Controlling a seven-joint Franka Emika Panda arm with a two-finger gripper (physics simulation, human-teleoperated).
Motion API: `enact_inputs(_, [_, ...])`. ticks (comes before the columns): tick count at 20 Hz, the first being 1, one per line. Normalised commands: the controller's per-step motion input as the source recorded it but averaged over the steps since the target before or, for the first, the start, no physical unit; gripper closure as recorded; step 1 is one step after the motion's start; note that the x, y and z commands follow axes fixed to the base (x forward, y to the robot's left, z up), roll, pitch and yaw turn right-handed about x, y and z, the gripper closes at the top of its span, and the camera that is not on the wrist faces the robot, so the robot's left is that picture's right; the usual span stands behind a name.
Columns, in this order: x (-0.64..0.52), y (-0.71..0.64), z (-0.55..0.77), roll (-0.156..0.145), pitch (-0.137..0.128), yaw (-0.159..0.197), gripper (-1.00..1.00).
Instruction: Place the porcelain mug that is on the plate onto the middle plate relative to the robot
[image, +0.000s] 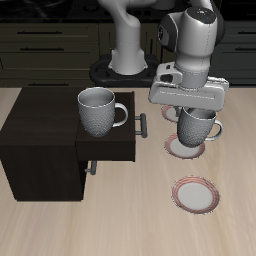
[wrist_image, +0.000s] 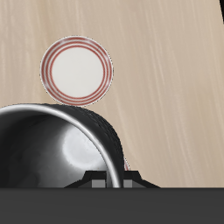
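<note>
Mug (image: 197, 127): gripped at rim by closed pincer (image: 190, 112), held just above a plate (image: 186, 148), with another plate (image: 197, 194) nearer the tabletop front; risk: a rim-only hold lets it swing, slip, or land off-centre.

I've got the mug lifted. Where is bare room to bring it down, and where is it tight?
The plate nearest the table's front edge is bare, with open table around it. Bare wood also lies between it and the plate under the porcelain mug. It is crowded farther back: the gripper, the dark cabinet and its speckled mug sit close together.
</note>
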Motion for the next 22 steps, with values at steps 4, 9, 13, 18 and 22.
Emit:
enact_inputs(4, [-0.48,-0.04,0.04,0.034,-0.038,0.013,1.0])
enact_inputs(9, [-0.35,0.0,0.01,0.022,-0.021,-0.005,1.0])
enact_inputs(13, [-0.2,0.06,-0.07,0.043,0.003,0.004,1.0])
enact_inputs(18, [-0.33,0.07,-0.05,0.038,-0.006,0.001,1.0])
enact_inputs(22, [-0.08,0.04,0.0,0.026,-0.017,0.023,1.0])
